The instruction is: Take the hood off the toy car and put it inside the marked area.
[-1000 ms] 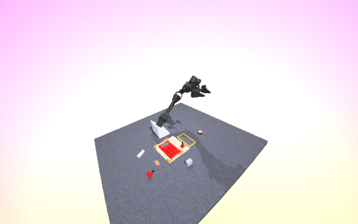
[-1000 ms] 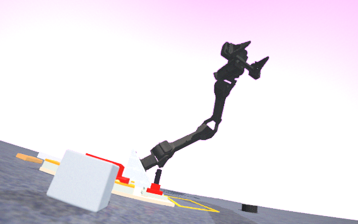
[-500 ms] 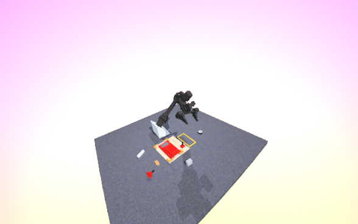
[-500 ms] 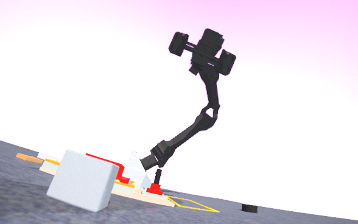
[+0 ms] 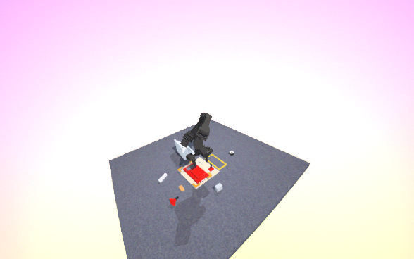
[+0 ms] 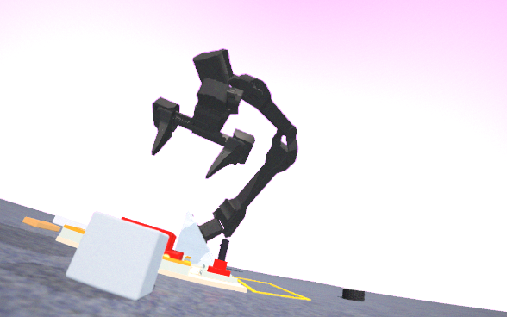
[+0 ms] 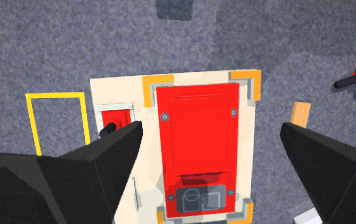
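My table (image 5: 260,176) (image 6: 43,284) (image 7: 50,40) is dark, speckled grey-blue, its far corner behind my arm; beyond its edges the room is blank brightness, pink above and pale yellow low down. My arm's shadow falls across the near part.

A cream board (image 5: 217,174) (image 6: 207,282) (image 7: 120,90) lies flat there. Between its orange corners sits the red panel (image 5: 198,173) (image 7: 200,135), which I take for the hood, outside the yellow outline (image 5: 219,159) (image 6: 280,295) (image 7: 55,95) beside the board. A grey inset (image 7: 201,199) shows at one end of the panel.

On the board, a small pale frame (image 7: 115,106) holds a red block (image 5: 211,169) (image 6: 219,267) (image 7: 111,118) with an upright black peg (image 5: 210,165) (image 6: 223,250) (image 7: 107,130).

Around the board lie an orange piece (image 5: 182,188) (image 6: 40,223) (image 7: 300,114), a white bar (image 5: 162,177) (image 6: 68,221) (image 7: 307,217), and a pale block (image 5: 218,187) (image 6: 116,256). A small wheel (image 5: 231,153) (image 6: 353,295) lies beyond the outline.

My gripper (image 5: 201,163) (image 6: 180,165) (image 7: 211,128) hangs above the board, its fingers wide apart with nothing between them.
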`<move>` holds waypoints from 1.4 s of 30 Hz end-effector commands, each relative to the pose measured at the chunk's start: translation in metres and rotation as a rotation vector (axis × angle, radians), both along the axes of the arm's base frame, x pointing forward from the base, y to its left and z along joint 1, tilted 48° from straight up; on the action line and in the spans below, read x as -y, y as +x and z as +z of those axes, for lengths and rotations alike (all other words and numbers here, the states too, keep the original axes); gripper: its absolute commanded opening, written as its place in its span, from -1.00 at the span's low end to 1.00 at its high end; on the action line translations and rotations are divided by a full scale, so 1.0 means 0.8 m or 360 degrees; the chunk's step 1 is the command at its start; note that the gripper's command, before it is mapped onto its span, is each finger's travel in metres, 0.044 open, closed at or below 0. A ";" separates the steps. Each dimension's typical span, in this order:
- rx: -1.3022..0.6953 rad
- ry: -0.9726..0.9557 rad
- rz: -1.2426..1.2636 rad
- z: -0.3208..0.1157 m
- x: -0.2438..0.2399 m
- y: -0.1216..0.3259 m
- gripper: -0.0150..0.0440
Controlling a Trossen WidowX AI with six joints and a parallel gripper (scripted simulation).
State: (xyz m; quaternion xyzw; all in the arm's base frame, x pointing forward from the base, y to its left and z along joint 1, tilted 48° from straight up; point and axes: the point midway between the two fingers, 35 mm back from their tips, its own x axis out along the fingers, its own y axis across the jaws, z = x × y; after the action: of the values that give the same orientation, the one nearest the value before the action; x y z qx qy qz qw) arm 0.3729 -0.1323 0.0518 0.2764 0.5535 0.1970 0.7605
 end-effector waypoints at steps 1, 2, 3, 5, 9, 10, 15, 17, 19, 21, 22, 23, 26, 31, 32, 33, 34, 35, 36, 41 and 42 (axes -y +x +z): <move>-0.0169 0.0177 0.0276 -0.048 -0.026 -0.041 1.00; -0.0174 0.0186 0.0286 -0.050 -0.027 -0.042 1.00; -0.0174 0.0186 0.0286 -0.050 -0.027 -0.042 1.00; -0.0174 0.0186 0.0286 -0.050 -0.027 -0.042 1.00; -0.0174 0.0186 0.0286 -0.050 -0.027 -0.042 1.00; -0.0174 0.0186 0.0286 -0.050 -0.028 -0.042 1.00; -0.0174 0.0185 0.0285 -0.053 -0.031 -0.041 1.00; -0.0174 0.0185 0.0285 -0.055 -0.032 -0.041 1.00; -0.0174 0.0185 0.0285 -0.057 -0.034 -0.040 1.00; -0.0174 0.0185 0.0285 -0.058 -0.036 -0.040 1.00; -0.0174 0.0185 0.0285 -0.059 -0.036 -0.040 1.00; -0.0174 0.0185 0.0285 -0.060 -0.037 -0.040 1.00; -0.0174 0.0185 0.0285 -0.063 -0.040 -0.039 1.00; -0.0174 0.0185 0.0285 -0.067 -0.044 -0.038 1.00; -0.0174 0.0185 0.0285 -0.068 -0.045 -0.038 1.00; -0.0174 0.0185 0.0285 -0.069 -0.045 -0.038 1.00; -0.0174 0.0185 0.0285 -0.070 -0.046 -0.037 1.00; -0.0174 0.0185 0.0285 -0.071 -0.047 -0.037 1.00; -0.0174 0.0185 0.0285 -0.071 -0.048 -0.037 1.00; -0.0173 0.0186 0.0285 -0.076 -0.052 -0.036 1.00; -0.0173 0.0186 0.0285 -0.077 -0.052 -0.036 1.00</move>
State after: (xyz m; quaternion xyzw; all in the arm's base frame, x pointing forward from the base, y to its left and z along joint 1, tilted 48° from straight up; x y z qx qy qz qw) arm 0.3443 -0.0945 -0.0064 0.2755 0.6032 0.2809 0.6938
